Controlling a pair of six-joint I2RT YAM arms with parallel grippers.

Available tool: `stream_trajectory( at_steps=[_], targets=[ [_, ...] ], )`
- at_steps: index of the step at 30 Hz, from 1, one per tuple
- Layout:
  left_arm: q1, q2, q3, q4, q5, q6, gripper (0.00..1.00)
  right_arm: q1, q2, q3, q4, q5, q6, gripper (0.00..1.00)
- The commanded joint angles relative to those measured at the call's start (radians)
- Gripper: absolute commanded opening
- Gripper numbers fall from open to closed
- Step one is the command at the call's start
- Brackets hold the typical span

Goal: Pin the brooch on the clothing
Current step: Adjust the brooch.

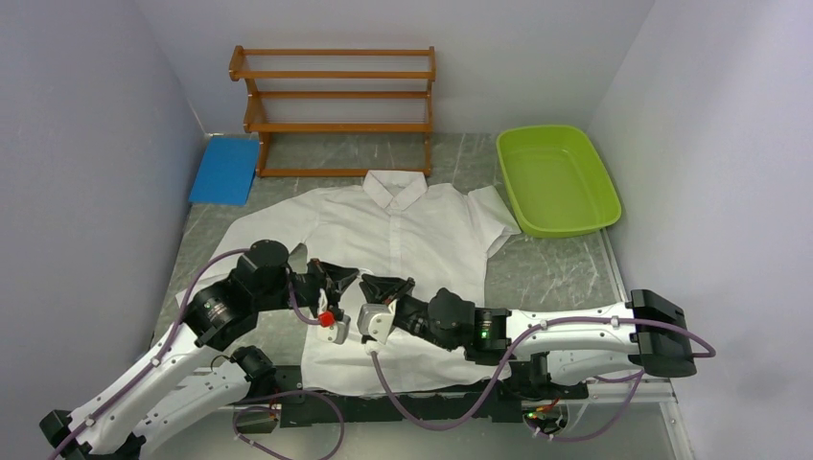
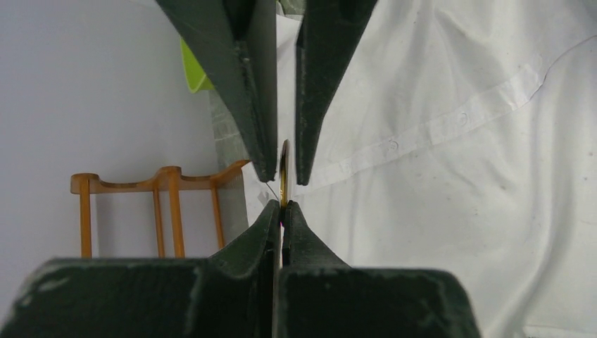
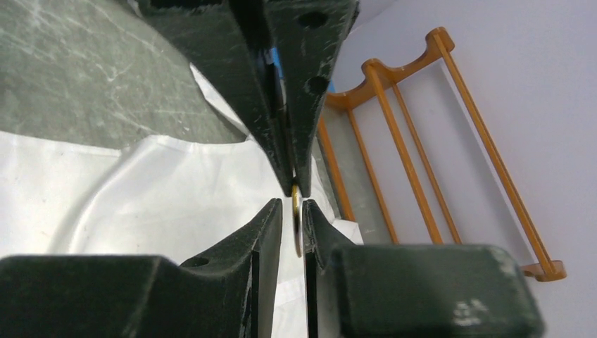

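The white shirt (image 1: 422, 230) lies flat on the table, collar to the far side; it also shows in the left wrist view (image 2: 457, 176) and the right wrist view (image 3: 141, 190). The brooch (image 2: 284, 172) is a thin gold disc seen edge-on, held in the air above the shirt. My left gripper (image 1: 353, 278) (image 2: 283, 205) is shut on its edge. My right gripper (image 1: 367, 284) (image 3: 292, 204) faces it tip to tip, jaws narrowly open around the brooch (image 3: 296, 225), which rests against one finger. The brooch is barely visible in the top view.
A wooden rack (image 1: 336, 105) stands at the back wall. A green tub (image 1: 556, 177) sits at the back right and a blue pad (image 1: 225, 168) at the back left. Walls close in on both sides.
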Motion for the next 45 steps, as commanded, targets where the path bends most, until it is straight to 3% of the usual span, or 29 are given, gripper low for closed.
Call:
stream_trajectory(
  at_steps=[1,10,17,24,27,32,37,38,39,42,45],
  targets=[
    [-0.002,0.002,0.051,-0.005,0.031,-0.027,0.03,0.006,-0.003,0.043,-0.02,-0.014,-0.01,0.22],
    [-0.003,0.004,0.059,-0.013,0.046,-0.027,0.03,0.006,0.042,0.086,-0.07,0.022,-0.01,0.27],
    [-0.003,-0.004,0.063,-0.021,0.049,-0.029,0.03,0.006,0.066,0.101,-0.081,0.049,-0.02,0.26],
    [-0.003,-0.006,0.067,-0.037,0.061,-0.019,0.03,0.005,0.083,0.107,-0.091,0.08,-0.038,0.12],
    [-0.003,-0.007,0.069,-0.043,0.062,-0.015,0.03,0.005,0.094,0.114,-0.099,0.097,-0.048,0.0],
    [-0.003,-0.01,0.074,-0.047,0.052,-0.026,0.03,0.003,0.088,0.102,-0.104,0.102,-0.049,0.0],
    [-0.002,-0.031,0.043,0.012,-0.011,-0.11,0.53,-0.041,0.037,0.089,-0.118,-0.004,0.051,0.0],
    [-0.002,-0.036,0.038,0.013,-0.03,-0.132,0.69,-0.062,0.026,0.096,-0.141,-0.036,0.106,0.0],
    [-0.003,-0.037,0.036,0.003,-0.057,-0.149,0.91,-0.086,0.012,0.104,-0.167,-0.079,0.145,0.0],
    [-0.002,-0.038,0.059,-0.083,-0.14,-0.181,0.94,-0.183,-0.023,0.126,-0.234,-0.22,0.29,0.0],
    [-0.002,-0.061,0.069,-0.082,-0.237,-0.353,0.94,-0.317,-0.061,0.102,-0.214,-0.328,0.463,0.0]
  ],
)
